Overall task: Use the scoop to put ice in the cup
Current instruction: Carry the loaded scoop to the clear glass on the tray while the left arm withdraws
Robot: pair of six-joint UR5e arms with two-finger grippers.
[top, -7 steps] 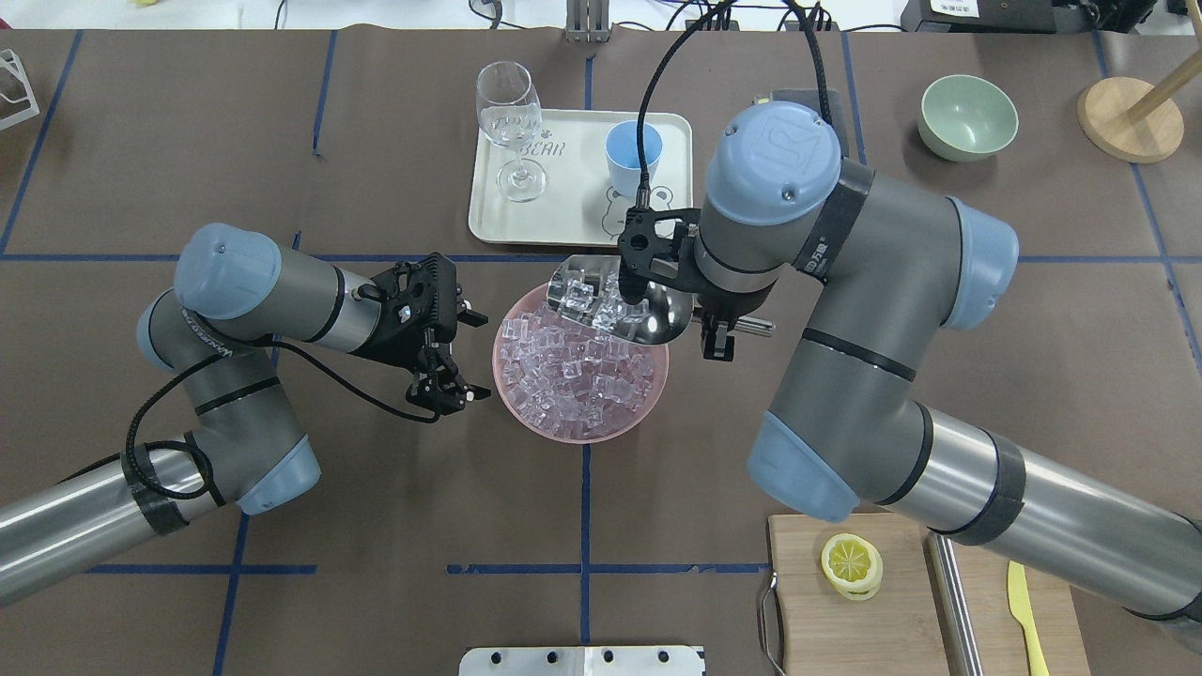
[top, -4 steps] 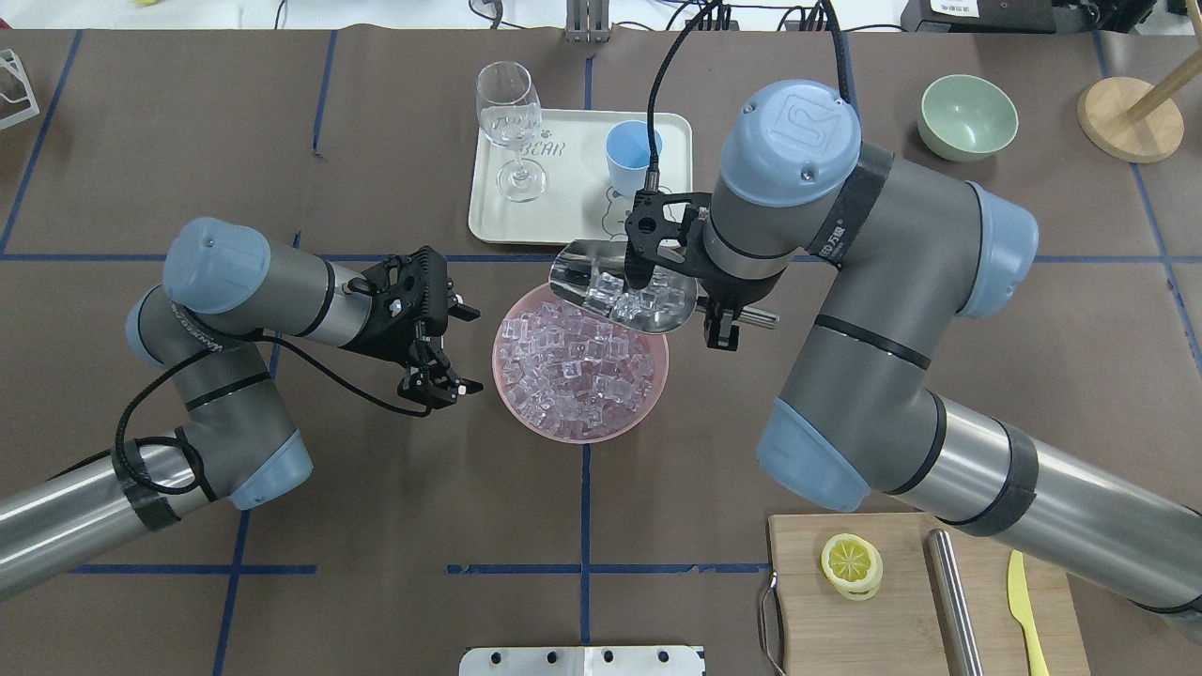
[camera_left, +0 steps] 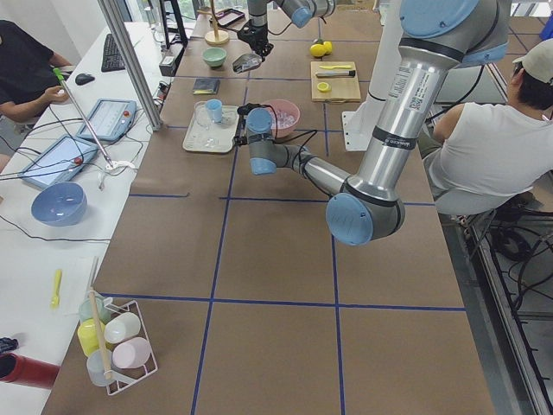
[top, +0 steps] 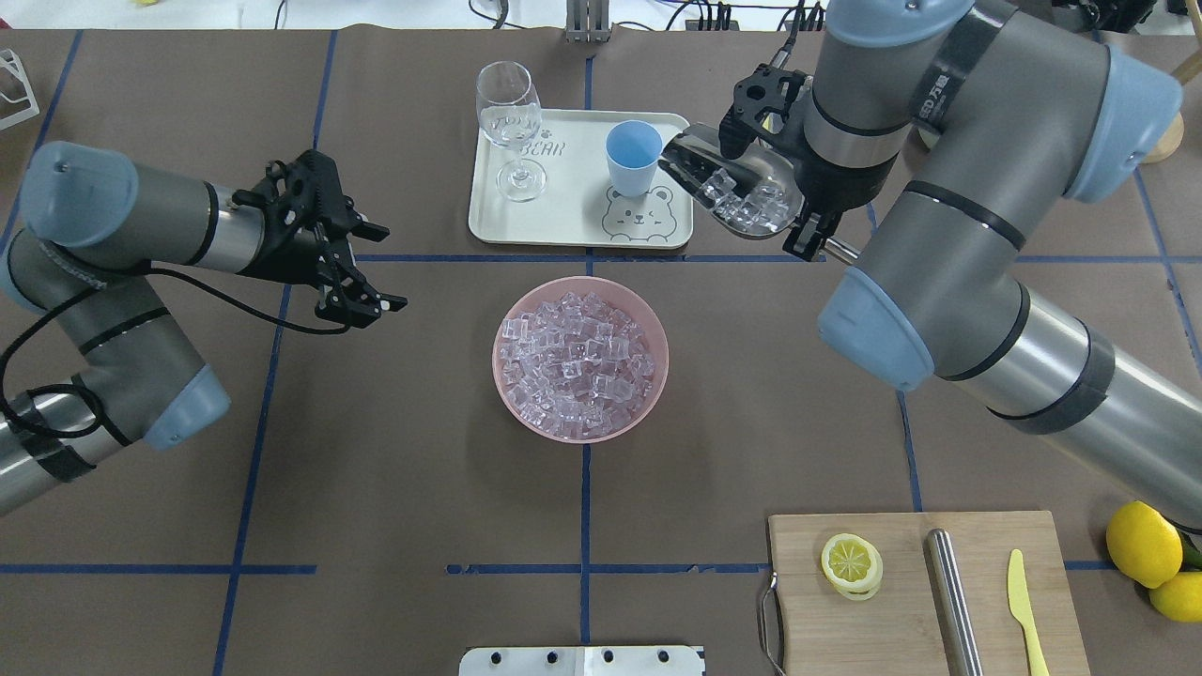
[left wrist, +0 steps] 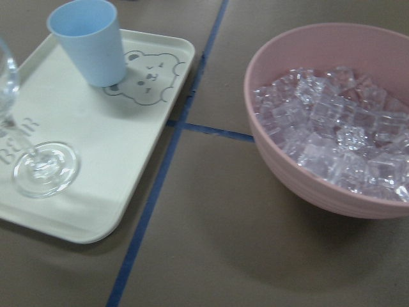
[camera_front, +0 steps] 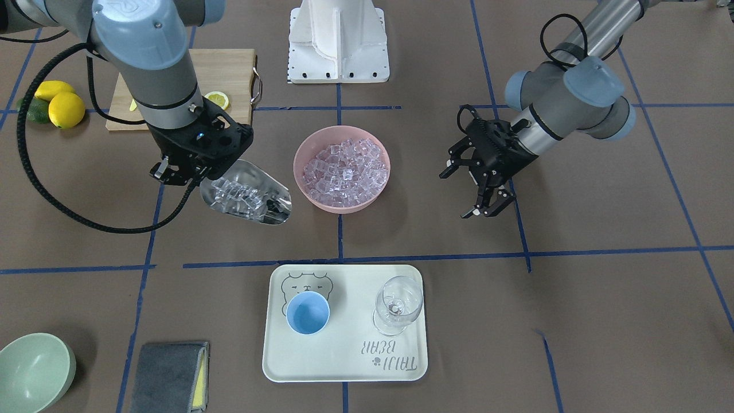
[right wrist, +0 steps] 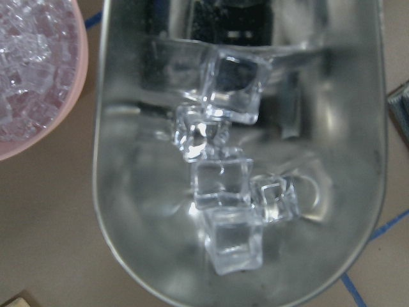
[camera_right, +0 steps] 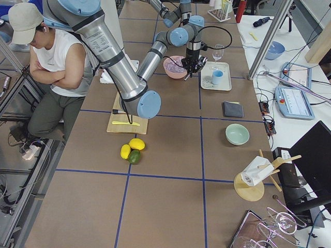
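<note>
My right gripper [top: 806, 237] is shut on the rod handle of the steel scoop [top: 742, 188] and holds it in the air just right of the light-blue cup [top: 634, 155]. Several ice cubes [right wrist: 223, 185] lie in the scoop's trough [right wrist: 160, 211]. The cup stands upright and empty on the cream tray [top: 563, 216]. It also shows in the front view [camera_front: 308, 312]. The pink bowl [top: 507, 394] at the table's middle is full of ice [top: 577, 357]. My left gripper [top: 390, 266] is open and empty, left of the bowl and clear of it.
A clear wine glass [top: 512, 122] stands on the tray left of the cup. A pale-green bowl [camera_front: 31, 367] and a grey cloth [camera_front: 169, 367] lie beyond the scoop. A cutting board [top: 901, 610] with a lemon half, a steel cylinder and a yellow knife lies front right.
My right arm has carried the scoop with ice up from over the pink bowl to beside the cup. My left arm has drawn back to the left, away from the bowl.
</note>
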